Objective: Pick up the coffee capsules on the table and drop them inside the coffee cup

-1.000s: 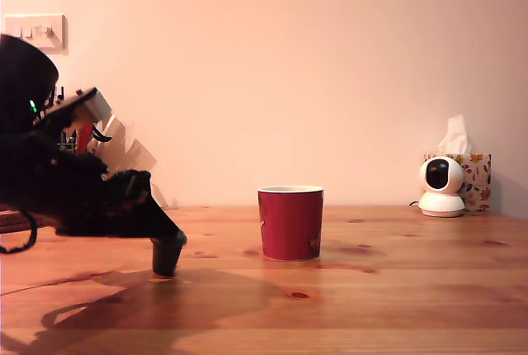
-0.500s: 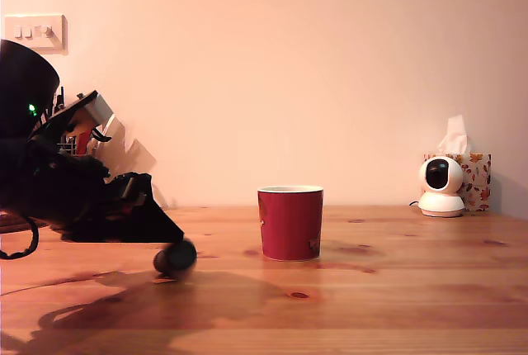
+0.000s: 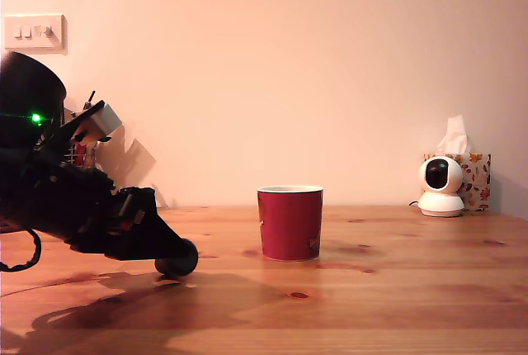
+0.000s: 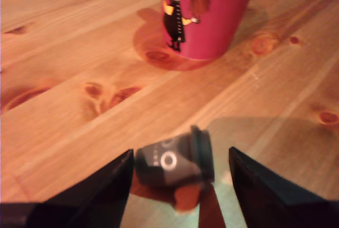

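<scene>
- Gripper (image 4: 180,156): fingers (image 4: 106,185) stand apart, clamped on nothing.
- Capsule (image 4: 172,161): dark pod lying on its side between the fingers. Its narrow end is just beside one finger; a clear gap separates its rim from the other.
- Exterior view: gripper tip is low over the table (image 3: 371,305), at the exterior view's left of the cup (image 3: 290,223) and apart from it.
- Cup: red, upright on the table, cartoon figure on its wall in the wrist view. Interior not visible in either view; contents cannot be told.
- Background, exterior view's right: white camera (image 3: 441,186) and tissue box (image 3: 477,175) by the wall.
</scene>
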Controlling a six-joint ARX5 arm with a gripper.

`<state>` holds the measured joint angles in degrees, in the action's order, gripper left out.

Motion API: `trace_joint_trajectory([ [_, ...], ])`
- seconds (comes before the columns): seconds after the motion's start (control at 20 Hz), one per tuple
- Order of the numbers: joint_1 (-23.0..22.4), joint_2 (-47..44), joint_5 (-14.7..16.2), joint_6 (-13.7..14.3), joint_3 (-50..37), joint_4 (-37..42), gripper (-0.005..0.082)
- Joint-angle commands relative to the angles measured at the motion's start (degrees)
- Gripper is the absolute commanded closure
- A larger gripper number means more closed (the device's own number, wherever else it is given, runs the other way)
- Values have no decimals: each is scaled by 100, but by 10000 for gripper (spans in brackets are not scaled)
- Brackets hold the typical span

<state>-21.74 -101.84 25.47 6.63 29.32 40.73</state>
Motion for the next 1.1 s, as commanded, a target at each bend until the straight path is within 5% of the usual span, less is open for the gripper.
trace_joint_trajectory([
  [0.0, -17, -94, -7, 87, -103, 42, 252],
  [1.05, -76, -479, -20, 70, 92, 122, 253],
])
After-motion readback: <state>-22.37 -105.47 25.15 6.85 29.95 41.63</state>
